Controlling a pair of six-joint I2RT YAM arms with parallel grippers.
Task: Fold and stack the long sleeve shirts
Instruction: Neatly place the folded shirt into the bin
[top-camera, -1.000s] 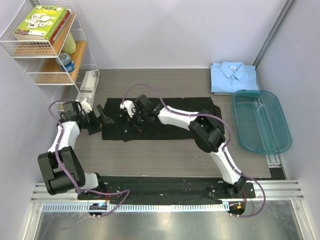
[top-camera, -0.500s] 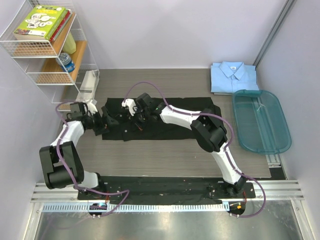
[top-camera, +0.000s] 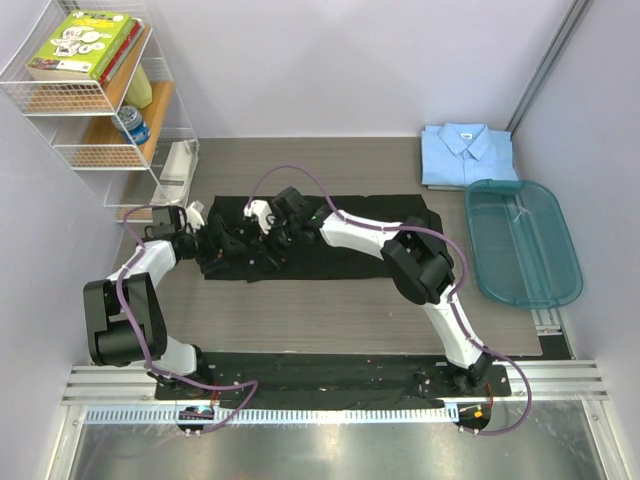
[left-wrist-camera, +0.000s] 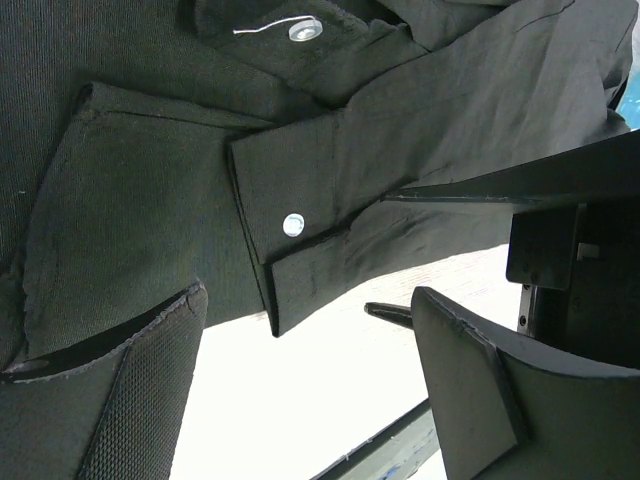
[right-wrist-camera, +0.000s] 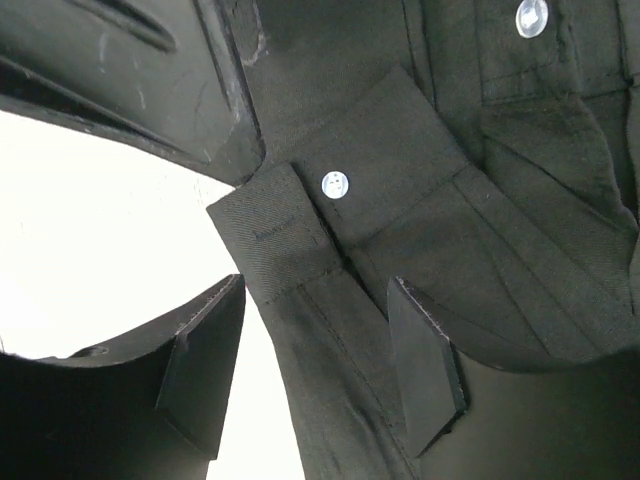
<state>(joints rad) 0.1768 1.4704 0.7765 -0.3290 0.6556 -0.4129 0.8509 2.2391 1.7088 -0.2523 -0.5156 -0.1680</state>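
Observation:
The black long sleeve shirt (top-camera: 350, 235) lies spread flat across the middle of the table. Its buttoned cuff (left-wrist-camera: 293, 224) (right-wrist-camera: 335, 185) sits at the shirt's left end. My left gripper (top-camera: 214, 246) (left-wrist-camera: 305, 370) is open at that left edge, its fingers spread above the cuff. My right gripper (top-camera: 270, 236) (right-wrist-camera: 315, 360) is open too, with the sleeve lying loose between its fingers (right-wrist-camera: 205, 365). The two grippers nearly touch. The light blue shirt (top-camera: 467, 155) lies folded at the back right.
A teal plastic tub (top-camera: 522, 242) stands at the right, just in front of the blue shirt. A wire shelf (top-camera: 95, 90) with books and a can stands at the back left. A metal rail (top-camera: 330, 410) runs along the near edge.
My right gripper has opened and let go of the black sleeve. My left gripper has moved right, up to the cuff at the shirt's left edge, closing slightly.

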